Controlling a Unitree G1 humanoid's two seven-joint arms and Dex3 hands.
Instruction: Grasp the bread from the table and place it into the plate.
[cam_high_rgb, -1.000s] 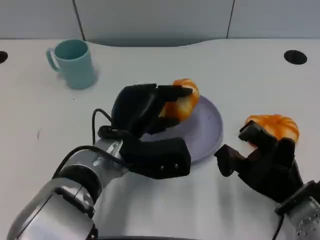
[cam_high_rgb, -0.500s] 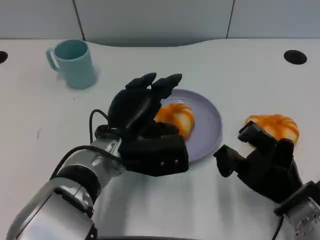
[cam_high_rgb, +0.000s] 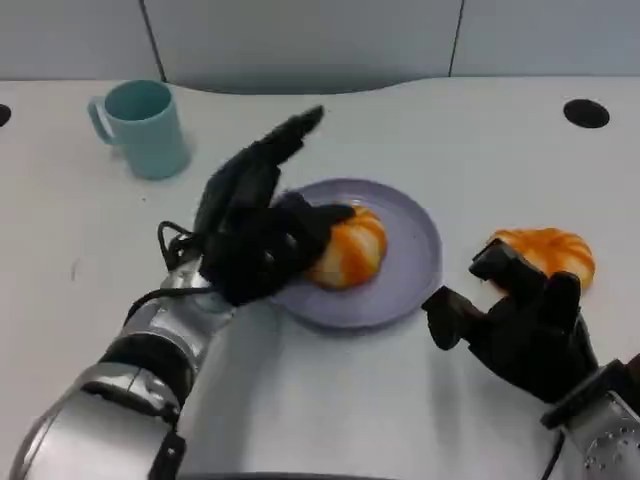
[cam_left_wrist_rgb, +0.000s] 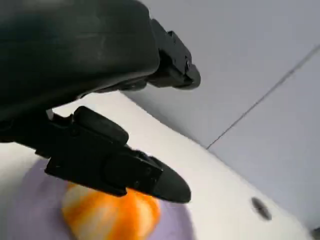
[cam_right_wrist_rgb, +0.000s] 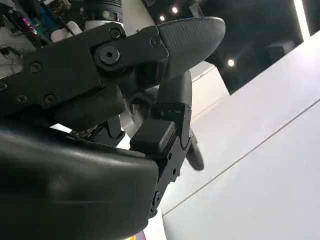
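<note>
An orange glazed bread (cam_high_rgb: 348, 250) lies inside the lavender plate (cam_high_rgb: 415, 245), left of its middle. My left hand (cam_high_rgb: 255, 230) is just left of it with fingers spread and raised, one finger reaching over the bread's far left edge and gripping nothing. The left wrist view shows the same bread (cam_left_wrist_rgb: 112, 215) on the plate (cam_left_wrist_rgb: 30, 220) beneath one of my fingers (cam_left_wrist_rgb: 125, 170). A second orange bread (cam_high_rgb: 548, 250) lies on the table right of the plate. My right hand (cam_high_rgb: 515, 325) stands just in front of it, fingers apart, holding nothing.
A teal mug (cam_high_rgb: 143, 127) stands at the back left. A dark round hole (cam_high_rgb: 585, 113) marks the table at the back right. The white table's curved far edge runs behind the plate.
My left hand lowered the bread into the plate, let go of it and spread its fingers, drawing slightly left. The right hand stayed put.
</note>
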